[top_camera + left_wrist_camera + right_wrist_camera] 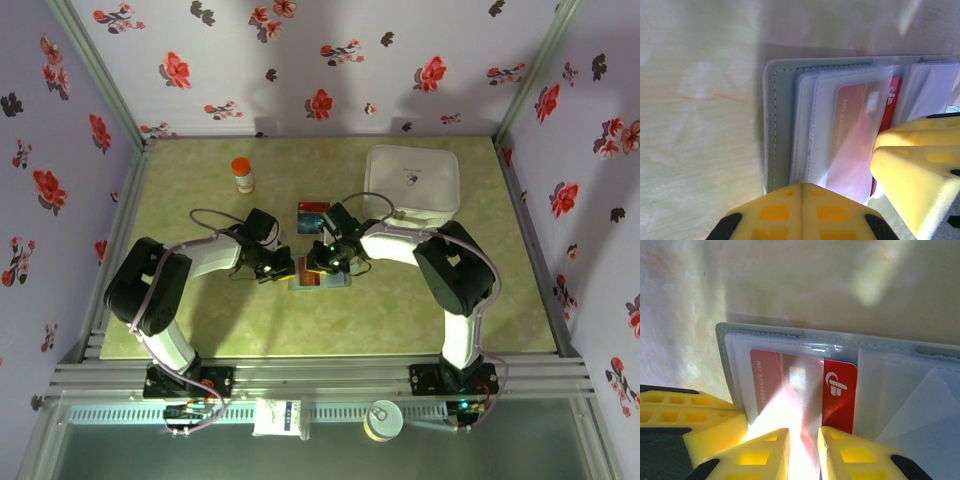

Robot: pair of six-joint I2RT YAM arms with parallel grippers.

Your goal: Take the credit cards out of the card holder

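Sliding the red plastic credit card (840,390) partly out of its clear sleeve (785,365) in the flat grey-blue card holder (722,347), which lies open mid-way across the green desk (200,320). Left gripper (801,212), jaws closed, should pin the holder; right gripper (803,455), jaws slightly apart at the card's edge, should pull straight. Glare hides any other cards inside.

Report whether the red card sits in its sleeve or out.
Partly out: the red card shows its logo end past the clear sleeve; the rest lies inside.
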